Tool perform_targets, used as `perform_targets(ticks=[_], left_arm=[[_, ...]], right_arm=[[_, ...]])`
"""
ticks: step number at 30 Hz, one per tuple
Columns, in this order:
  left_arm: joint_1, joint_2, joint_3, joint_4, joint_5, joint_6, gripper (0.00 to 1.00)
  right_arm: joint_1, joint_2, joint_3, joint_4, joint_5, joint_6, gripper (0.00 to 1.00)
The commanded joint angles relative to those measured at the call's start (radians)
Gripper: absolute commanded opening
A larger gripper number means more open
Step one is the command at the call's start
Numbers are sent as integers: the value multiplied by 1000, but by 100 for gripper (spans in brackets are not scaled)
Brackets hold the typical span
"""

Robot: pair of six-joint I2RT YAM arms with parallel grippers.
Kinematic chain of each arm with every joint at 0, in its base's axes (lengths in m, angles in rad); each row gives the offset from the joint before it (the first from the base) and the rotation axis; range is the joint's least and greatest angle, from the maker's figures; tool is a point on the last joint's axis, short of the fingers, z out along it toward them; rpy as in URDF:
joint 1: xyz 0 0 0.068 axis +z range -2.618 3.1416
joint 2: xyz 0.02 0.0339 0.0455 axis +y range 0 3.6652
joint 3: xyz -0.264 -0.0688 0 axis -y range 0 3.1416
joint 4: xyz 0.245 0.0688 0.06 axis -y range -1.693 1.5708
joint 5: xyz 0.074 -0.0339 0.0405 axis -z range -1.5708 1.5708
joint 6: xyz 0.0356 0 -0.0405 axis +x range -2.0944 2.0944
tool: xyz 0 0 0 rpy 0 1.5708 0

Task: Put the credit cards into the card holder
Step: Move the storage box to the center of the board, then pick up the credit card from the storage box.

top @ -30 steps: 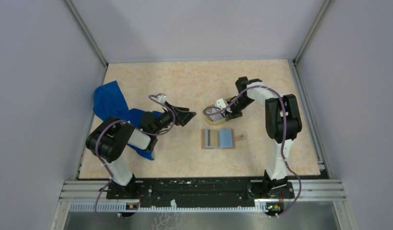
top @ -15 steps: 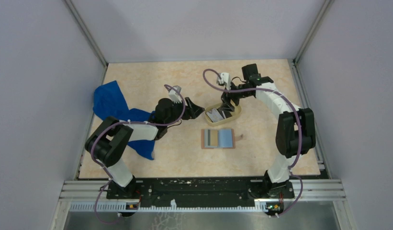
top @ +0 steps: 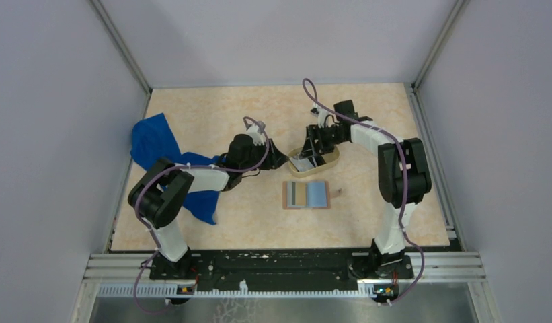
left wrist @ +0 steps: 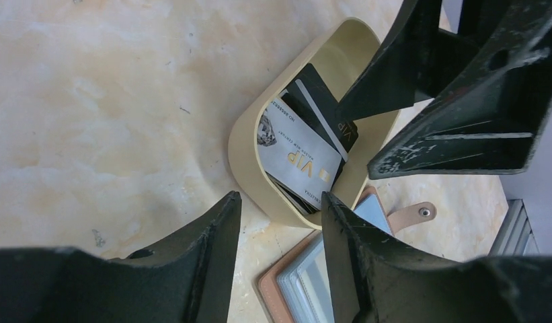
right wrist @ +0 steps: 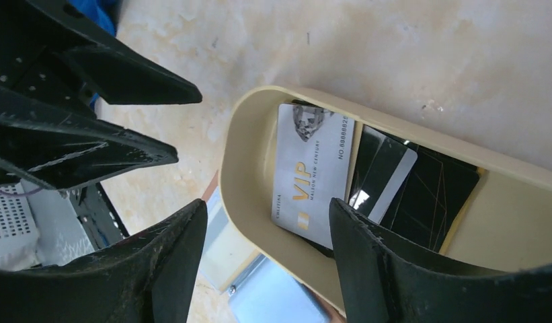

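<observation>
Only the left arm is nearer the tray (top: 334,157) compared with a second back: the left gripper (top: 280,160) is pushing in from the blue cloth (top: 155,145) side to the tray's left end, and the right gripper (top: 309,155) is hanging over its middle, jaws parted where they were shut. Left jaws are standing moderately apart and empty, straddling the tray's end rim in the left wrist view. Right jaws are also wide and gripping nothing. The white card (right wrist: 313,182) is lying flat atop the black card (right wrist: 434,195) inside the tray, not yet lifted. In the right wrist view its long axis is running up the frame, its short width spanning the jaw gap, directly below the fingers, so the right arm is looking nearer. The card holder (top: 306,195) is lying open at centre frame, just below the tray
</observation>
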Motion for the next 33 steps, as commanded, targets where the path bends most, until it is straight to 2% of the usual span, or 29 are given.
perform_targets(ticks=[1, 10, 17, 25, 33], left_arm=[[-8, 38, 65, -60, 50, 40, 53], [-18, 64, 108, -107, 65, 59, 51], [-18, 76, 122, -119, 89, 64, 47], [-18, 93, 143, -133, 119, 71, 43], [-19, 99, 151, -135, 139, 77, 39]], right_arm=[[12, 27, 26, 46, 26, 58, 65], [18, 17, 26, 27, 199, 6, 65], [19, 52, 44, 14, 206, -2, 67], [31, 94, 55, -6, 146, 0, 67], [43, 118, 62, -15, 12, 58, 66]])
